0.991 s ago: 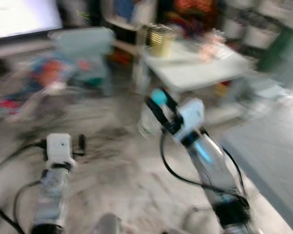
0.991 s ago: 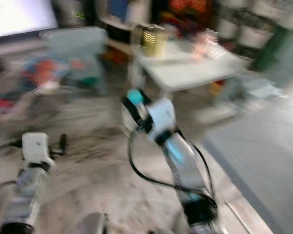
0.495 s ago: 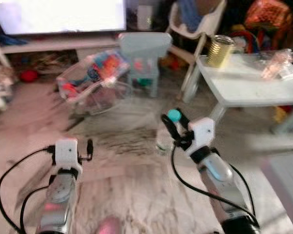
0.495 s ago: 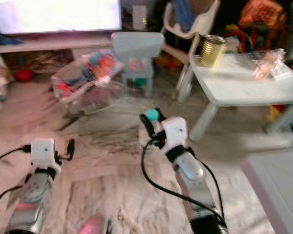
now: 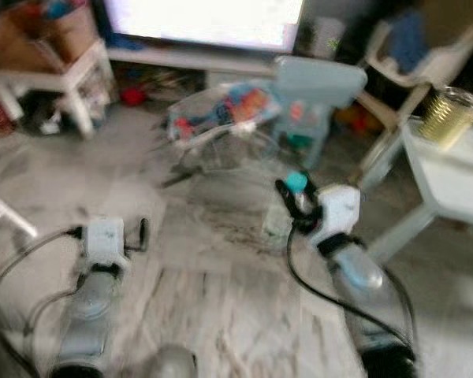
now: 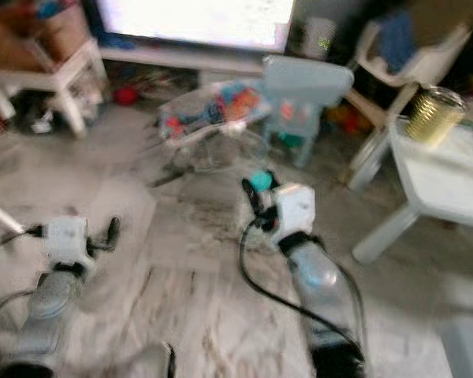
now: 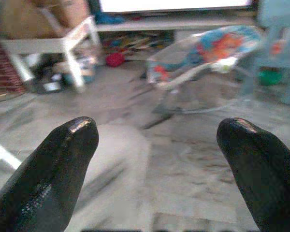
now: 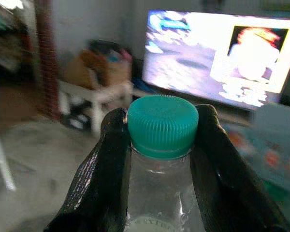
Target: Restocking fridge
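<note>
Clear plastic bottle (image 8: pixel 160 193) with a ribbed teal cap (image 8: pixel 163 124) — held upright, clamped at the neck just under the cap between both black fingers (image 8: pixel 100 174) of the right pincer (image 5: pixel 293 197). Cap screwed on. Bottle carried above the marbled floor (image 5: pixel 213 307) — blurred in the head views.

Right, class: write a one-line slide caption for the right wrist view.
Right gripper clamps a clear bottle below its teal cap.
</note>
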{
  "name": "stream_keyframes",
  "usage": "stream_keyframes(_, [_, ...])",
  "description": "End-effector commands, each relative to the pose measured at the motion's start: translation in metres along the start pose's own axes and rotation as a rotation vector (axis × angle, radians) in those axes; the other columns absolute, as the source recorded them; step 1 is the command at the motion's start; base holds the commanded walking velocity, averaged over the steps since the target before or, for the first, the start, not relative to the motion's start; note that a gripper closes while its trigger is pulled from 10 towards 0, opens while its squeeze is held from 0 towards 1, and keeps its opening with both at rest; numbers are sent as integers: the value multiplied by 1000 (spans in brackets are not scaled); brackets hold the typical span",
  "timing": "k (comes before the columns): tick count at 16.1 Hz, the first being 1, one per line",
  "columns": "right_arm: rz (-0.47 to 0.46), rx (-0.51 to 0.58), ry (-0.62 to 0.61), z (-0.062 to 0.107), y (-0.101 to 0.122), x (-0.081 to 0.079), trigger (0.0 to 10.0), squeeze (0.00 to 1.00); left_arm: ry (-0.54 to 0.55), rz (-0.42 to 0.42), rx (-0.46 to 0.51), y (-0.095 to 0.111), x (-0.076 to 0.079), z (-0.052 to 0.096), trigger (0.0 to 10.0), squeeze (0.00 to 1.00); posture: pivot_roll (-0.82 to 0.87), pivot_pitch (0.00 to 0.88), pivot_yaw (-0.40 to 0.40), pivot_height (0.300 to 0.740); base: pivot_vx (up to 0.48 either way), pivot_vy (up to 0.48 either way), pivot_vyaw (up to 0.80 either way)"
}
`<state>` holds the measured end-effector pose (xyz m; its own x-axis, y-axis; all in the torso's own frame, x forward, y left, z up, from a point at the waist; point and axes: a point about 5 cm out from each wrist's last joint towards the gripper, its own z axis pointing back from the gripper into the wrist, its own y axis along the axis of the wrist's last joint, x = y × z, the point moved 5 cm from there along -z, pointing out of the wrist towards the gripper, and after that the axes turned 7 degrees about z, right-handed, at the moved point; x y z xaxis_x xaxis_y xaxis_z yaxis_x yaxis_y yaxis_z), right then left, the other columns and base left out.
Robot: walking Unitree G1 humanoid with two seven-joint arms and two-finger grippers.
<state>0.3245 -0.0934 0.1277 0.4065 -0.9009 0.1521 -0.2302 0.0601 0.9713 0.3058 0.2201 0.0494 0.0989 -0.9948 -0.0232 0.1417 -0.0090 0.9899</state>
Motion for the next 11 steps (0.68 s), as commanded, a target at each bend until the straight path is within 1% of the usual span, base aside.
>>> stream_keyframes(1, [14,5,-8,2,2,6,10000,0,-10,4,6,1,7,0,10000,0,93,21,-52,740,0,0,800])
stream_keyframes(3, [-9,-3,-34,3,0,9,10000,0,6,7,3,-1,1,2,10000,0,92,21,-51,740,0,0,800])
stream_keyframes(5, [-9,-10,-48,4,-3,11,10000,0,12,16,6,-1,-2,4,10000,0,95,21,-49,740,0,0,800])
stream_keyframes(6, [-8,-13,-54,5,-4,12,10000,0,10,27,12,1,-1,5,10000,0,95,22,-50,740,0,0,800])
stream_keyframes(8, [-16,-37,-100,7,-9,18,10000,0,-31,67,30,5,8,6,10000,0,95,22,-51,740,0,0,800])
stream_keyframes(10, [-24,-43,-111,6,-11,20,10000,0,-54,58,28,3,15,7,10000,0,96,23,-50,740,0,0,800])
stream_keyframes(11, [-24,-40,-113,5,-11,21,10000,0,-48,58,23,1,13,6,10000,0,96,24,-49,740,0,0,800])
